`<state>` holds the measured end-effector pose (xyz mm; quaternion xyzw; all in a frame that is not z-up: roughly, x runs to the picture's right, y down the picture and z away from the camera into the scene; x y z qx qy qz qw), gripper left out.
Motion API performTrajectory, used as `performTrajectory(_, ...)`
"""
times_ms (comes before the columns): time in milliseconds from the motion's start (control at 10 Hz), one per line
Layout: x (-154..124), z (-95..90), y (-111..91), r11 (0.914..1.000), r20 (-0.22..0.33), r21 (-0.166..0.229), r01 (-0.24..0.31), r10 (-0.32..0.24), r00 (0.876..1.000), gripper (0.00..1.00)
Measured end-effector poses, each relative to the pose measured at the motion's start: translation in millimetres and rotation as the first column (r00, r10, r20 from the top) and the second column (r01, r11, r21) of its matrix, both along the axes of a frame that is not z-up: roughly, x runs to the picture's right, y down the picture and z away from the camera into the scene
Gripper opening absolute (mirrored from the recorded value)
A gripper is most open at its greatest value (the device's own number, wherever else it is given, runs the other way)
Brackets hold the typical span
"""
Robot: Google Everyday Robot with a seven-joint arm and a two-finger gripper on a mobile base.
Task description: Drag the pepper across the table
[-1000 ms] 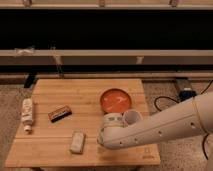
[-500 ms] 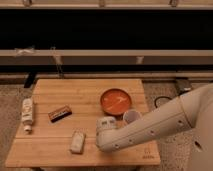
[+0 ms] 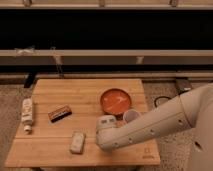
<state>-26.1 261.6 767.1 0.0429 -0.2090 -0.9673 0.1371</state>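
The pepper does not show; it may lie under my arm or gripper, which cover the table's front middle. My gripper (image 3: 103,134) hangs low over the light wooden table (image 3: 75,90), just right of a white packet (image 3: 77,142) and in front of the orange-red bowl (image 3: 116,101). The white arm reaches in from the right edge of the camera view and crosses the table's front right part.
A small pale cup (image 3: 131,116) stands beside the bowl, close behind my arm. A brown bar (image 3: 60,113) lies left of centre and a white bottle (image 3: 27,114) lies along the left edge. Dark shelving runs behind the table.
My arm has shifted a little left and toward the table's front edge, and the gripper has come lower. The cup still shows partly behind the arm.
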Motion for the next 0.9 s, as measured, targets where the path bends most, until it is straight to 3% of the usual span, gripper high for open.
performTrajectory(600,-10,1.1,-28,0.9997,0.022,0.021,0.010,-0.011,1.000,0.21)
performTrajectory(900,-5,1.3,-31,0.9998,0.014,0.016,0.013,-0.013,1.000,0.48)
